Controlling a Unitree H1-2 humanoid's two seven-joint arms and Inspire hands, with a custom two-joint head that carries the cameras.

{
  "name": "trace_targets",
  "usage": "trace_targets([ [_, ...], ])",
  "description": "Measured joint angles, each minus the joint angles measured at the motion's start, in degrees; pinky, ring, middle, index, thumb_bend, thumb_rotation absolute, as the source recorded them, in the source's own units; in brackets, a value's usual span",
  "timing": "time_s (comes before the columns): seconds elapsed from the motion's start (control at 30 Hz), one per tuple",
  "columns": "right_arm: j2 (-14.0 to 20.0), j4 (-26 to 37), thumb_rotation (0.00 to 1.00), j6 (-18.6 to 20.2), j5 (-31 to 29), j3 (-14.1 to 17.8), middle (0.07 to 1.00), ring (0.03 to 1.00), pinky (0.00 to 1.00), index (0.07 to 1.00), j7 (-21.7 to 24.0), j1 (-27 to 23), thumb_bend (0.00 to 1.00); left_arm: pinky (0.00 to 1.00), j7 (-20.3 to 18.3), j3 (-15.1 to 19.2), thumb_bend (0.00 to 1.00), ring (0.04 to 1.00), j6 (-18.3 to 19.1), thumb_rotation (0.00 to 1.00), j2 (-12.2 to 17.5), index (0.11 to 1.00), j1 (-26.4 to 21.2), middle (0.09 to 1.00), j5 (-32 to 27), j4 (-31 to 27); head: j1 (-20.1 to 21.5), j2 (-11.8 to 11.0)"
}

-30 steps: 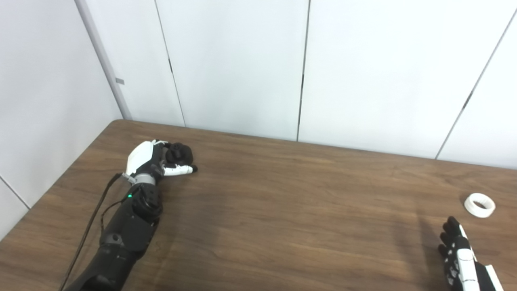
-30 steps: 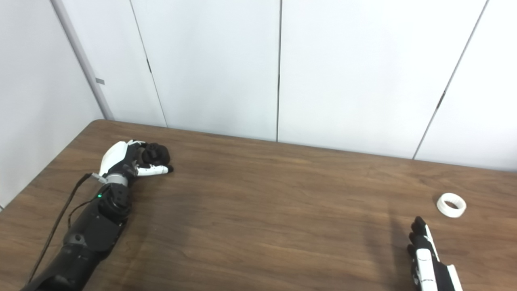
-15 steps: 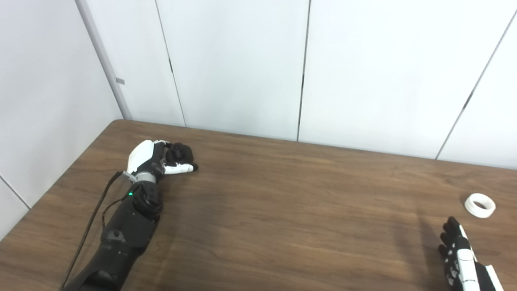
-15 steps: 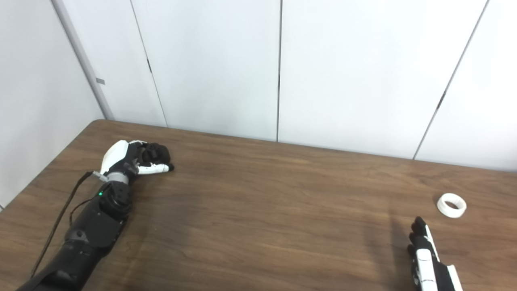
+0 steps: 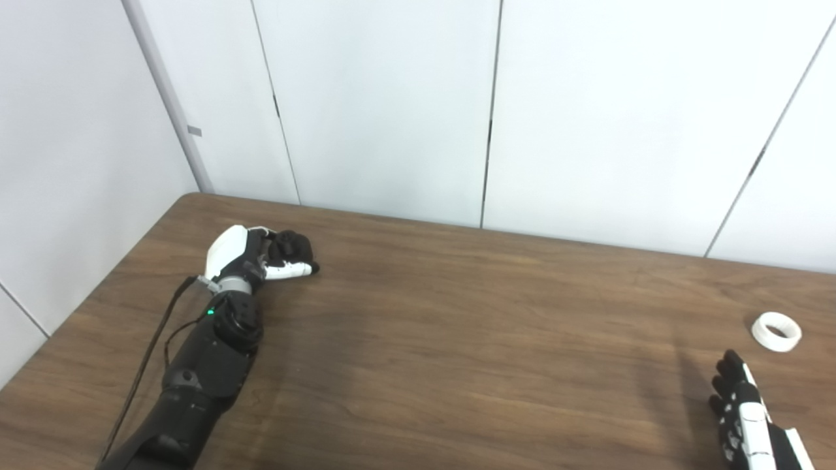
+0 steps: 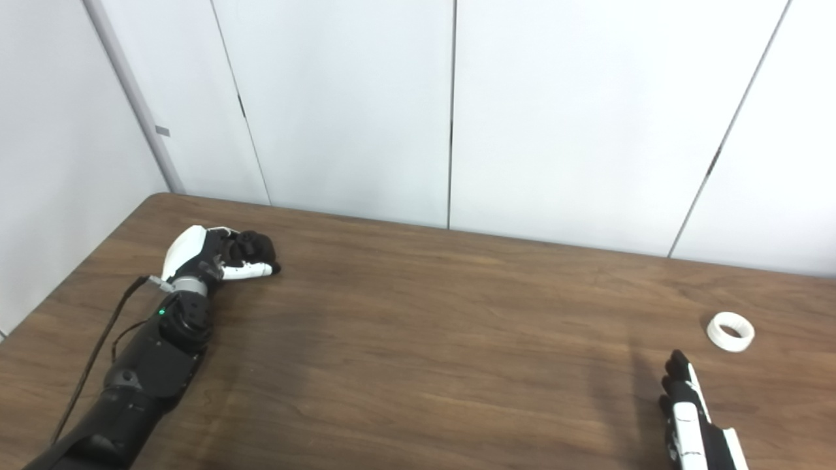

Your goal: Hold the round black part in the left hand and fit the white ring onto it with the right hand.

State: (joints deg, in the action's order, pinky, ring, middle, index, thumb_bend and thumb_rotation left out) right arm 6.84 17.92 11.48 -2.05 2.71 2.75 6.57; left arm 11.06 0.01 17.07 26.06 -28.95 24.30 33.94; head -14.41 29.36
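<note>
Wood table (image 5: 457, 339): brown top, white wall panels behind it.
Left hand (image 5: 251, 258): I see it at the far left of the table, fingers round the black part (image 5: 292, 247), thumb underneath; it is closing on the part.
Ring (image 5: 775, 331): white, lying flat on the table at the far right, nothing touching it.
Right hand (image 5: 741, 411): low in my view near the bottom right corner, just short of the ring, fingers straight, holding nothing.

One round black part (image 5: 292, 246), one white ring (image 5: 775, 331), two hands, one table (image 5: 457, 339)
</note>
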Motion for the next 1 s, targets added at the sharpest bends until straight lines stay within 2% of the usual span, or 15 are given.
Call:
trace_targets([
  [0.07,0.01,0.00,1.00,-0.01,-0.07,0.01,1.000,1.000,1.00,1.000,0.00,0.00,0.36,0.98,0.22,0.61,0.56,0.929,-0.04,0.07,-0.10,0.497,0.00,0.823,-0.53,-0.02,-0.09,0.09],
  [0.13,0.03,0.00,1.00,-0.03,-0.14,0.02,1.000,1.000,1.00,1.000,0.02,0.02,0.36,0.94,0.58,0.89,0.53,0.899,-0.05,0.05,-0.21,0.485,0.04,0.789,-1.31,-0.02,0.00,0.09],
  [0.23,0.10,0.00,1.00,-0.03,-0.61,0.11,1.000,1.000,1.00,1.000,0.09,0.03,0.35,0.90,1.73,1.07,0.52,0.886,-0.07,0.05,-0.30,0.484,0.08,0.771,-1.40,-0.42,0.00,0.09],
  [0.3,0.15,-0.01,1.00,-0.03,-1.08,0.22,1.000,1.000,1.00,1.000,0.21,0.05,0.35,0.92,1.75,1.12,0.52,0.895,-0.04,0.05,-0.30,0.484,0.10,0.768,-1.58,-0.56,-0.09,0.26],
  [0.7,0.34,-0.01,1.00,-0.03,-1.84,0.36,1.000,1.000,1.00,1.000,0.47,0.10,0.37,0.85,1.68,0.90,0.52,0.864,-0.07,0.04,0.38,0.483,1.70,0.750,-1.47,-2.97,-0.26,0.35],
  [0.9,0.30,-0.01,1.00,-0.06,-1.67,0.30,1.000,1.000,1.00,1.000,0.40,0.12,0.38,0.86,1.09,-0.45,0.52,0.880,-0.13,0.05,0.48,0.485,5.30,0.750,-0.95,-9.02,0.53,0.61],
  [1.0,0.20,-0.01,1.00,-0.07,-1.26,0.26,1.000,1.000,1.00,1.000,0.27,0.12,0.39,0.86,0.14,-1.91,0.52,0.887,0.09,0.05,0.50,0.484,7.83,0.755,0.70,-14.76,0.70,0.53],
])
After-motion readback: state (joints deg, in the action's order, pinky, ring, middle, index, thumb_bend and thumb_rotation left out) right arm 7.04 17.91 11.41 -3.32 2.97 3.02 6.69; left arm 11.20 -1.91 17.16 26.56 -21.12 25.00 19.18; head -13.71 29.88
